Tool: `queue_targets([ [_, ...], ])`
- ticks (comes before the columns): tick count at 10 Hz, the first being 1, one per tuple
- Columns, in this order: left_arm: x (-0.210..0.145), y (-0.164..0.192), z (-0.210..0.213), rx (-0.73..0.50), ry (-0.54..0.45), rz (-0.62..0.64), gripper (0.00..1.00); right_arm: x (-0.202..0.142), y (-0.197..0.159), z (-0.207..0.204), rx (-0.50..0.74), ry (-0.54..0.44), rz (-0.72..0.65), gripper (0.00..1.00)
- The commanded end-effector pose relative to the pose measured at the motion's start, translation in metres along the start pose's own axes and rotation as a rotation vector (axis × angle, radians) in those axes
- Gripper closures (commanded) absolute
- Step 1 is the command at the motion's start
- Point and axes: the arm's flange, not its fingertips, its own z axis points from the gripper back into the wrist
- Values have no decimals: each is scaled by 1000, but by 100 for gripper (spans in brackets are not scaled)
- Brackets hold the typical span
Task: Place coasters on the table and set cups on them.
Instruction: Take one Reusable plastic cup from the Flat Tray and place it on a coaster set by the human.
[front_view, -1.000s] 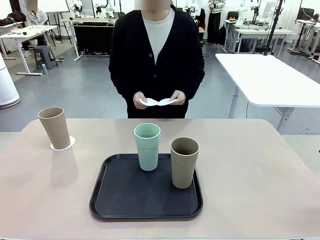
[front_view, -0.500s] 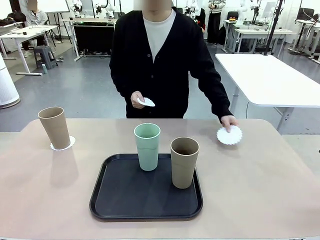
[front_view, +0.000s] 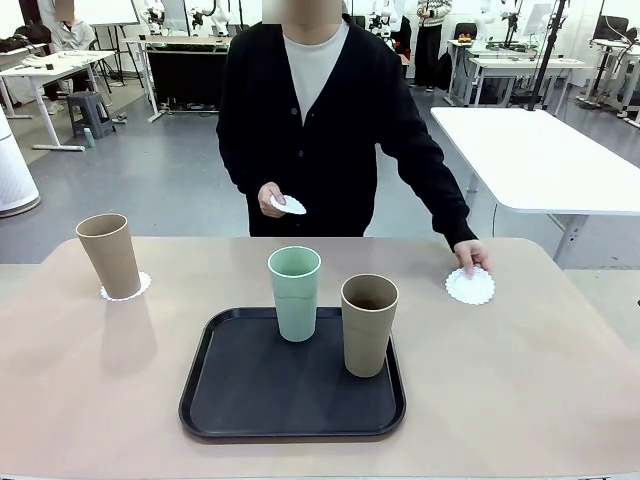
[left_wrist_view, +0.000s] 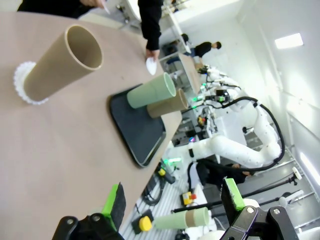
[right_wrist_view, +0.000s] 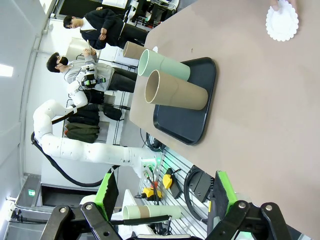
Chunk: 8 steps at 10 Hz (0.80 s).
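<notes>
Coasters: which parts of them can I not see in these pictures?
- Left coaster, front view: mostly under the tan cup standing on it; only its rim shows.
- Held coaster, front view: small, tilted, partly behind the person's fingers.
- Right coaster, front view: its far edge is under the person's other hand; in the right wrist view, the top edge cuts that hand off.

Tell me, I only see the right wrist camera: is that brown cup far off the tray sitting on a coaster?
Observer: Yes, the tan cup stands on a lacy coaster.
Operator: Are there more coasters?
Observer: The person's raised hand holds a spare coaster.
Operator: Is the other gripper open?
Observer: Yes, the left gripper is open and empty.
</notes>
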Motion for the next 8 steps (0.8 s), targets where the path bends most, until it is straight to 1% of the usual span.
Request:
queue_targets([
  [1,0,-1,2,3,-2,-1,0,1,0,0,9,-6,10,0],
  [6,0,-1,2,3,-2,-1,0,0,0,0,0,0,0,0],
  [7,0,-1,2,3,-2,-1,0,19,4,-4,-29,52,107,0],
  [8,0,-1,2,3,-2,-1,0,41,7,-10,-109,78,184,0],
])
